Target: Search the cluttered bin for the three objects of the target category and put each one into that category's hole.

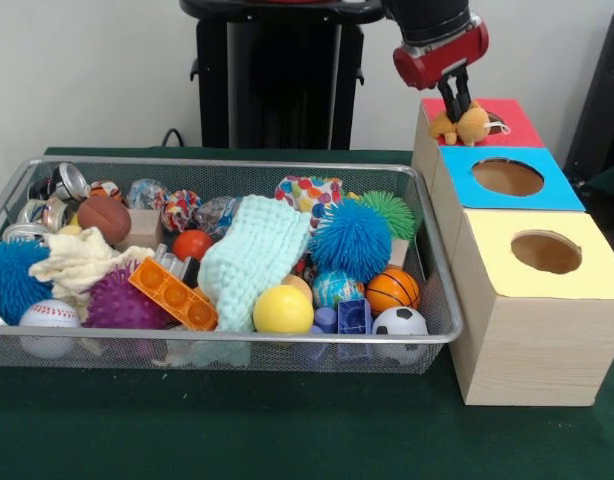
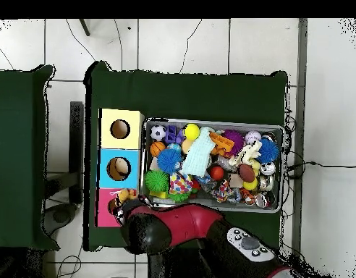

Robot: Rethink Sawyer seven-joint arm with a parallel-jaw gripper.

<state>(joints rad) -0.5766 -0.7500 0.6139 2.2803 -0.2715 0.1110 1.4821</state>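
Note:
My gripper (image 1: 456, 104) hangs over the red-topped box (image 1: 515, 125) at the far right, shut on an orange-tan plush animal (image 1: 465, 125). The plush rests at the red top's left part, beside the hole (image 1: 497, 127), which it mostly hides. In the overhead view the plush (image 2: 125, 194) shows at the red box (image 2: 107, 208) next to my arm. The wire mesh bin (image 1: 287, 165) lies to the left, full of clutter. I cannot pick out other small stuffed toys in it.
A blue-topped box (image 1: 507, 178) and a yellow-topped box (image 1: 543, 253) stand in a row in front of the red one. The bin holds a pale green cloth (image 1: 252, 255), blue spiky ball (image 1: 350, 238), green fuzzy ball (image 1: 392, 212), yellow ball (image 1: 283, 309), orange brick (image 1: 173, 294).

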